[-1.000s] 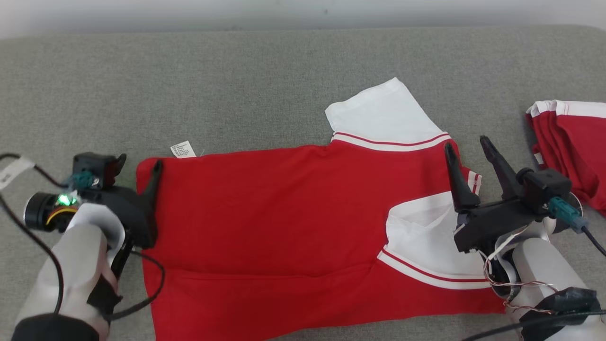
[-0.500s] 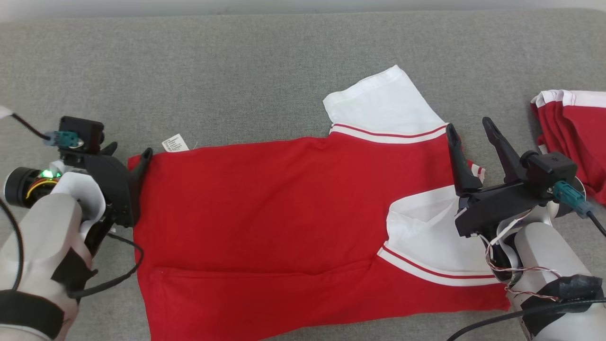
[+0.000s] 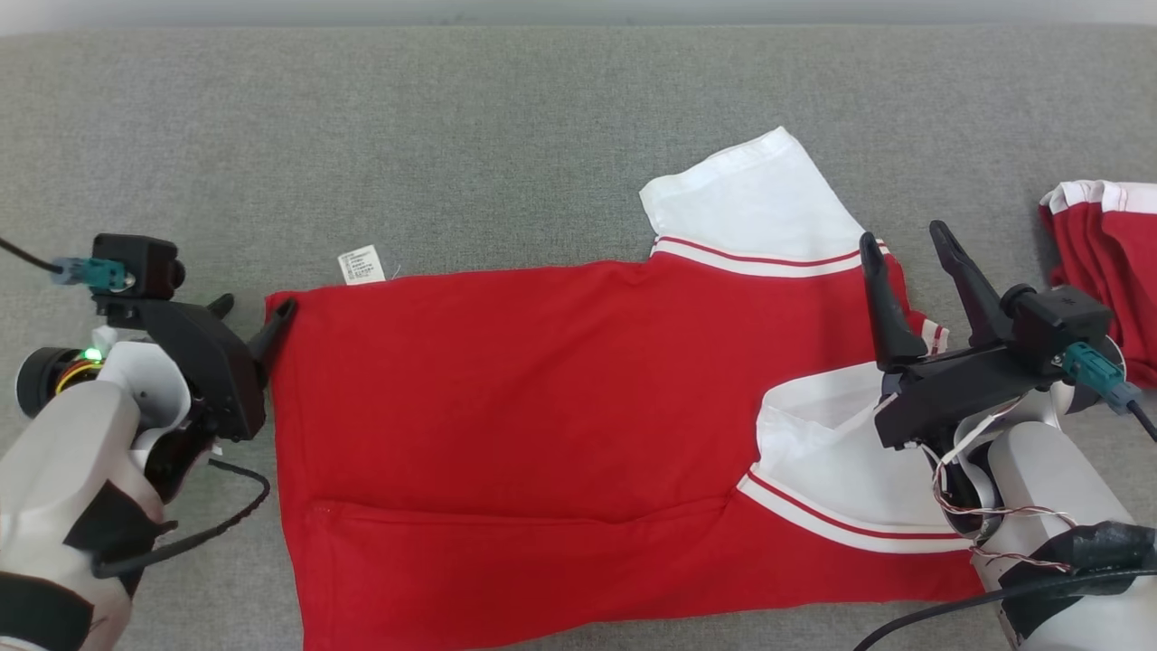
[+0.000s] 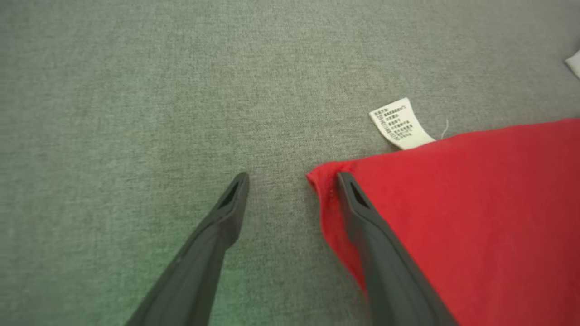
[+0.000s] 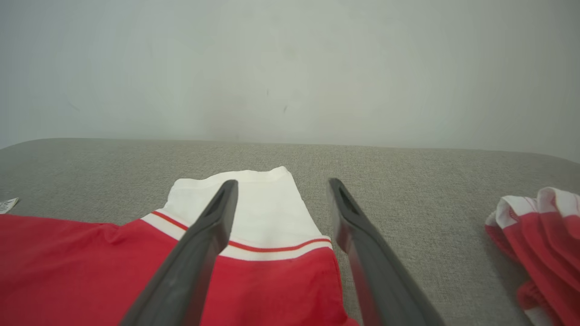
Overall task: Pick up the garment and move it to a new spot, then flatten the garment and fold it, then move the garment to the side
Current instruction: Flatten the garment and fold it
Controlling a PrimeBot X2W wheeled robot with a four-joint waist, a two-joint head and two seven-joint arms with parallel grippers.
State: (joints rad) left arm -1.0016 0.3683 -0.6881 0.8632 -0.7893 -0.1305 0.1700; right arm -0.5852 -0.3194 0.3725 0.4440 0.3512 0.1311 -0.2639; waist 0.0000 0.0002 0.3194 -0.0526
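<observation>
Red-and-white knit garment (image 3: pixel 542 425) lies lengthwise across the frame, spread left gripper (image 3: pixel 256 305) at its upper-left corner, spread right gripper (image 3: pixel 904 233) above its right end.

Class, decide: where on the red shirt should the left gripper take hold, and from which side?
Grip the shirt's far hem corner beside the label, from the robot's left: it lies flat, and the open left gripper straddles that edge.

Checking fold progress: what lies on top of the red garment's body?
A white sleeve, folded inward, lies on the red garment at its right end. Whatever fabric is beneath that sleeve is covered.
</observation>
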